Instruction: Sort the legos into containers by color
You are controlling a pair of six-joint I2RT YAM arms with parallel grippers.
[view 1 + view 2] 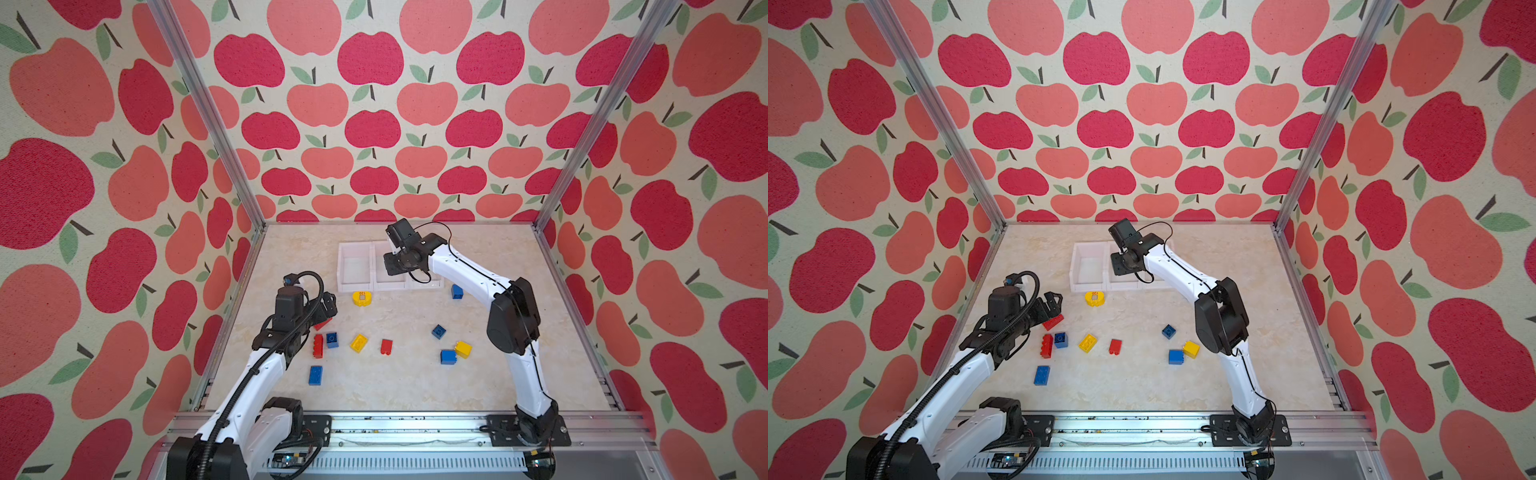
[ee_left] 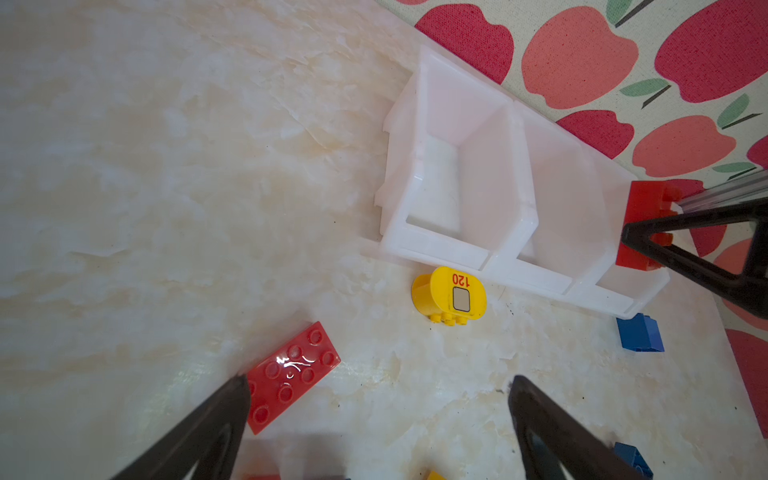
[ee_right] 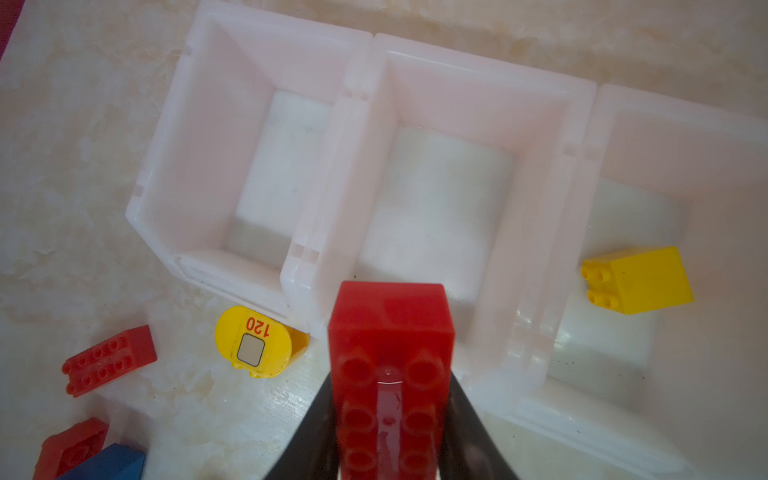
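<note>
- The right gripper (image 3: 390,419) is pinching a red oblong studded plastic brick (image 3: 388,332) by its long sides. The brick points out past the fingertips, I think so that it can fall freely when the jaws let go.
- This brick hangs over the near wall of the middle bin (image 3: 478,104) in the row of three white plastic open bins (image 1: 341,266). I cannot tell if it is fully over the opening.
- The middle bin looks empty. The end bin (image 3: 665,137) beside it holds a yellow square plastic brick (image 3: 636,280), so red probably needs its own bin.
- The left gripper (image 2: 378,386) is spread wide and hovers low over the pale marble-patterned table (image 1: 415,386), probably ready for the next pick.
- A flat red studded plastic plate (image 2: 291,376) lies by one fingertip, not centred between the two; the gripper should shift sideways before it closes.
- A yellow rounded plastic piece (image 2: 451,295) lies just beside the front of the bins, well apart from the left gripper.
</note>
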